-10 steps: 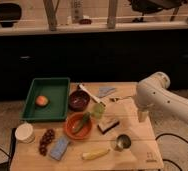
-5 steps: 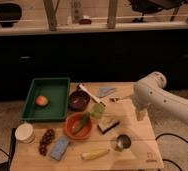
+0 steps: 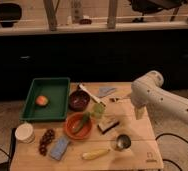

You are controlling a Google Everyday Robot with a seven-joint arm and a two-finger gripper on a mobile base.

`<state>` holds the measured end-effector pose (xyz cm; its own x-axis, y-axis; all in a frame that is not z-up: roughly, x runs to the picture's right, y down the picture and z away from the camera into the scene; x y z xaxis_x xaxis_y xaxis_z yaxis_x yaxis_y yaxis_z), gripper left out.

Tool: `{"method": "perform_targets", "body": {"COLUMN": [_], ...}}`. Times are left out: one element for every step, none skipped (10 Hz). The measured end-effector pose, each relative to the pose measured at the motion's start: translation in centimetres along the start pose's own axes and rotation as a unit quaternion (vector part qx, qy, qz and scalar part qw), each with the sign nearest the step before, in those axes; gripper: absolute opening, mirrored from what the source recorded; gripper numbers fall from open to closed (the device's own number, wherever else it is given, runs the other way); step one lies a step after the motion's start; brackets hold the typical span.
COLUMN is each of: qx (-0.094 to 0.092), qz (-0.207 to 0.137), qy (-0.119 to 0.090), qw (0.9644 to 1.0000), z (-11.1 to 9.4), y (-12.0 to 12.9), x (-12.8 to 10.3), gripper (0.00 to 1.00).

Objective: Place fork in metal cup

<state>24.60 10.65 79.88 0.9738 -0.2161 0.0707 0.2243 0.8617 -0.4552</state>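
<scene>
Jaws: apart, near their widest; clamped on nothing, touching nothing that can be made out.
View: camera view, the only 1.
Position: gripper (image 3: 139,114) pointing down from the white arm (image 3: 157,92), over the right part of the tabletop (image 3: 147,150), near the fork, on its right in view and closer to the front edge.
Just changed: arm and gripper shifted a little toward the fork over the last second, still moving in the last half; jaw opening the same throughout.
Meaning for the task: approach stage, closing in on the fork; pick not yet begun, nothing lifted.
Fork: fork (image 3: 116,99) lying flat on the tabletop toward the back, between a grey-blue cloth (image 3: 106,91) and the arm; free of the jaws.
Cup: metal cup (image 3: 121,142) upright near the front edge, well apart from the fork.
Between the 2: edge of the dark-and-white box (image 3: 108,125), to be cleared on the carry.
Not to be mistaken: white-handled utensil (image 3: 89,93) beside the dark bowl (image 3: 79,100); white paper cup (image 3: 24,132) at far left.
Next, as a judgement: short move over and down, jaws set across the thin handle, then shutting.
Risk: handle thin and flat on the wood, easy to miss or push aside.
</scene>
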Motion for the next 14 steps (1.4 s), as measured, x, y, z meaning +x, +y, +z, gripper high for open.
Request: {"method": "perform_targets", "body": {"qx": [-0.001, -0.002, -0.004, -0.005, -0.006, -0.006, -0.007, -0.009, -0.01, -0.011, -0.011, -0.013, -0.014, -0.014], "qz": [-0.003, -0.007, -0.009, -0.012, -0.016, -0.017, -0.018, -0.019, -0.022, -0.024, -0.026, -0.026, -0.026, -0.026], "qy": [-0.001, -0.002, -0.002, -0.002, -0.003, -0.005, -0.006, -0.007, -0.008, -0.011, -0.012, -0.013, -0.015, -0.016], "qw": [1.0, 1.0, 0.9999, 0.9999, 0.9998, 0.9998, 0.9998, 0.9997, 0.9997, 0.9996, 0.9995, 0.9995, 0.9995, 0.9994], "z": [0.1, 0.3, 0.5, 0.6, 0.8, 1.0, 1.1, 1.4, 1.6, 1.9, 2.1, 2.3, 2.5, 2.7], "y": [-0.2, -0.4, -0.5, -0.6, -0.9, -1.2, -1.3, -1.4, -1.6, -1.9, -2.1, -2.2, -2.4, -2.6], "x": [-0.1, -0.1, 0.0, 0.0, -0.1, -0.2, -0.1, 0.1, 0.1, -0.1, -0.1, 0.0, 0.1, 0.1], "gripper": [0.8, 0.8, 0.8, 0.8, 0.8, 0.8, 0.8, 0.8, 0.8, 0.8, 0.8, 0.8, 0.8, 0.8]}}
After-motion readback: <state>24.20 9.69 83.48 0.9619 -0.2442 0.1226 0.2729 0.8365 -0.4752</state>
